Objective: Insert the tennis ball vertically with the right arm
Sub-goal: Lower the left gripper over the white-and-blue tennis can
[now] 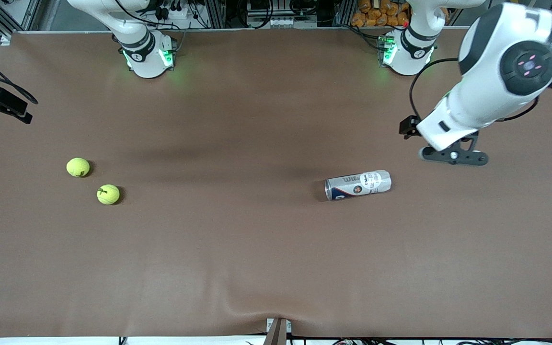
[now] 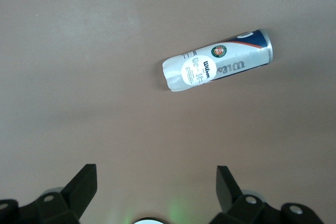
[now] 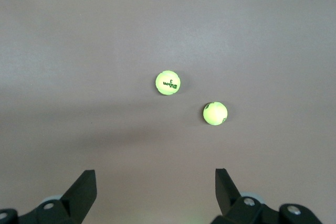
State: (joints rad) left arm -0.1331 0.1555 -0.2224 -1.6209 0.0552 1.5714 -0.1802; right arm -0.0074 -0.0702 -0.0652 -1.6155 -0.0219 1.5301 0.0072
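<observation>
Two tennis balls sit on the brown table toward the right arm's end: ball one (image 1: 78, 167) and, just beside it and nearer the front camera, ball two (image 1: 108, 194). The can (image 1: 358, 185) lies on its side toward the left arm's end. The left gripper (image 2: 156, 188) hangs above the table near the can, fingers wide apart, holding nothing. The right gripper (image 3: 155, 188) hovers over the table near the balls, spread wide, empty too.

The left gripper (image 2: 155, 190) hangs in the air with its fingers (image 2: 84, 184) spread wide and nothing between them. The right gripper (image 3: 155, 190) is likewise wide apart and empty (seen from its own wrist and at the left edge of the front view), pointing downward.
</observation>
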